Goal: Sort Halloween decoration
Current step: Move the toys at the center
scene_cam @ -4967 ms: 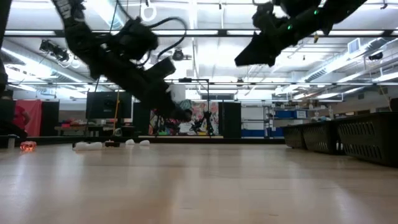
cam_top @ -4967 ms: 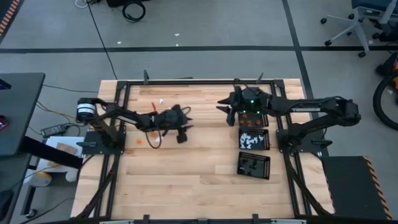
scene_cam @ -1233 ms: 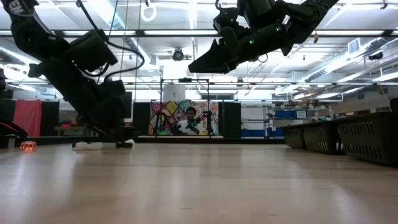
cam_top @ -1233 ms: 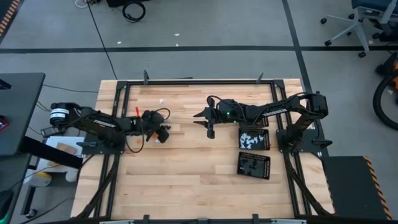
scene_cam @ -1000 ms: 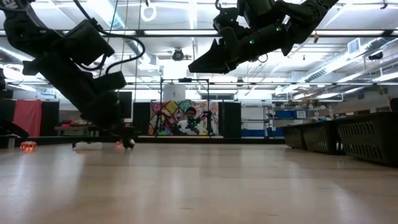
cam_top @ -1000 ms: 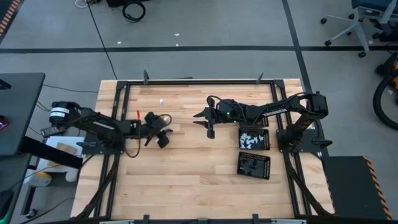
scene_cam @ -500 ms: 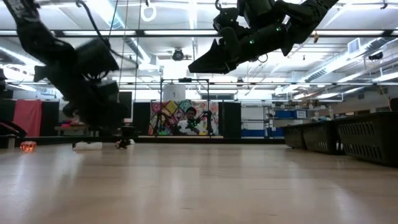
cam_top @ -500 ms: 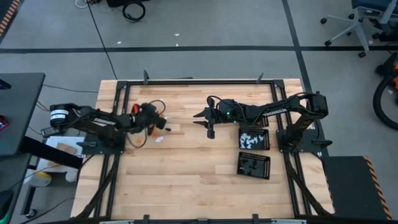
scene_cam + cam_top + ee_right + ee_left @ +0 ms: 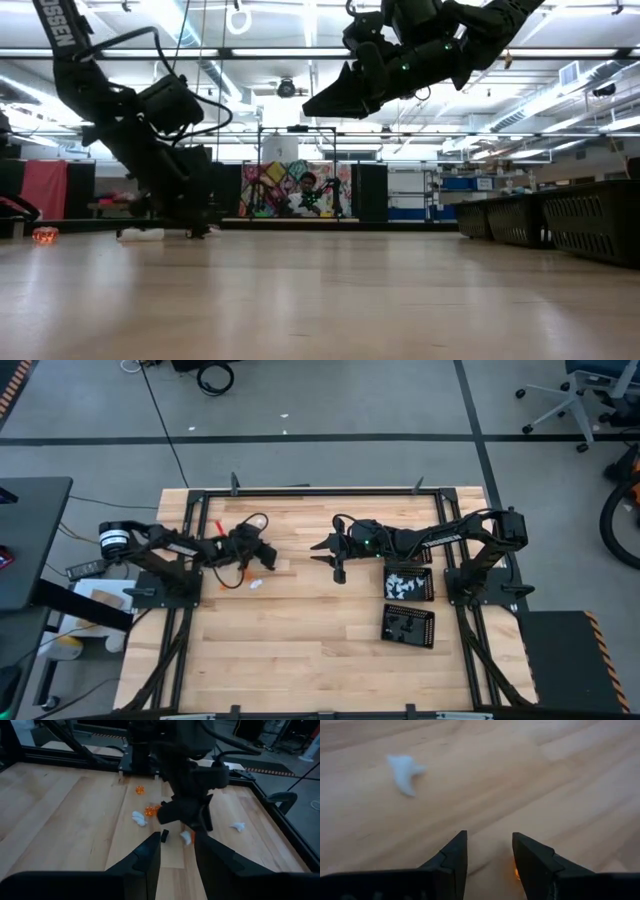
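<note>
- Left claw (image 9: 489, 851) just swung back over the tabletop (image 9: 320, 650), fingers parted, holding nothing.
- White decoration piece (image 9: 404, 771) lies ahead of it, orange one (image 9: 516, 870) beside one finger: next pickup.
- Right claw (image 9: 175, 851) hovers open, empty.

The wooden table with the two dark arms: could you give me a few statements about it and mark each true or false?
1. The left gripper is open, holding nothing. True.
2. A small white figurine piece lies on the wooden table ahead of it. True.
3. The right gripper rests on the table. False: it hangs above it.
4. The black square perforated trays sit on the left arm's side. False: the right arm's side.
</note>
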You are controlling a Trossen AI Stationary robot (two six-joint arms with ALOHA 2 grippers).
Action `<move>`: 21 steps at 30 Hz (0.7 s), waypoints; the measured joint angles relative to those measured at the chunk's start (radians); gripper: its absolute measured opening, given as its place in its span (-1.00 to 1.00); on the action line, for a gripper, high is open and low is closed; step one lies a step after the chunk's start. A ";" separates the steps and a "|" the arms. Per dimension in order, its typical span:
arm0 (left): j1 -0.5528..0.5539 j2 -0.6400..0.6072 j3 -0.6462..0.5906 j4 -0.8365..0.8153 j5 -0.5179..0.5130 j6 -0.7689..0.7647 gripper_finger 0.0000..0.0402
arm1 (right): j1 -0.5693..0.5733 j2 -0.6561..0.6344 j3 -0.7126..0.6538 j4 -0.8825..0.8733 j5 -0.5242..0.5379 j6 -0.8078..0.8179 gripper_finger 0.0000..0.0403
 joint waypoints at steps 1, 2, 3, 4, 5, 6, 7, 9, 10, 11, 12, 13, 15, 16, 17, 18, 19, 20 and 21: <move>-0.014 0.000 -0.001 0.010 0.008 -0.004 -0.30 | 0.000 0.000 0.000 -0.001 0.000 0.000 -0.38; -0.028 0.000 -0.003 0.020 0.019 -0.010 -0.30 | 0.000 0.000 0.000 -0.001 0.000 0.000 -0.38; -0.042 -0.001 -0.003 0.034 0.033 -0.019 -0.30 | 0.000 0.000 0.000 -0.001 0.000 0.000 -0.38; -0.054 -0.001 -0.004 0.051 0.047 -0.026 -0.30 | 0.000 0.000 0.000 -0.001 0.000 0.000 -0.38; -0.065 0.000 -0.004 0.059 0.063 -0.033 -0.30 | 0.000 0.000 0.000 -0.001 0.000 0.000 -0.38; -0.076 0.000 -0.003 0.064 0.081 -0.047 -0.30 | 0.000 0.000 0.000 -0.001 0.000 0.000 -0.38; -0.087 0.000 0.000 0.065 0.098 -0.058 -0.30 | 0.000 0.000 0.000 -0.002 0.000 0.000 -0.38; -0.110 0.000 0.004 0.067 0.134 -0.083 -0.30 | 0.000 0.000 0.000 -0.003 0.000 -0.001 -0.38; -0.123 0.000 0.007 0.067 0.149 -0.095 -0.30 | 0.000 0.000 0.000 -0.003 0.000 -0.001 -0.38; -0.137 0.000 0.011 0.066 0.167 -0.106 -0.30 | 0.000 0.000 0.000 -0.002 0.000 -0.001 -0.38; -0.150 0.000 0.015 0.065 0.186 -0.111 -0.30 | 0.000 0.000 0.000 -0.003 0.000 -0.002 -0.38; -0.163 0.001 0.020 0.064 0.203 -0.114 -0.30 | 0.000 0.000 0.000 -0.003 0.000 -0.002 -0.38; -0.187 0.001 0.031 0.062 0.230 -0.119 -0.30 | 0.000 0.000 0.000 -0.002 0.000 -0.001 -0.38; -0.198 0.002 0.036 0.060 0.240 -0.118 -0.30 | 0.000 0.000 0.000 -0.001 0.000 0.001 -0.38; -0.208 0.003 0.041 0.057 0.250 -0.113 -0.30 | 0.000 0.000 0.000 0.002 -0.001 0.002 -0.38; -0.216 0.001 0.046 0.052 0.255 -0.102 -0.30 | 0.000 0.001 0.000 0.007 -0.001 0.009 -0.38; -0.224 -0.006 0.050 0.048 0.262 -0.087 -0.30 | 0.000 0.013 0.000 0.031 -0.003 0.016 -0.38; -0.233 -0.011 0.052 0.045 0.268 -0.067 -0.30 | 0.000 0.030 0.001 0.064 -0.014 0.028 -0.38; -0.240 -0.016 0.055 0.055 0.270 -0.044 -0.30 | 0.001 0.050 0.001 0.081 -0.035 0.046 -0.38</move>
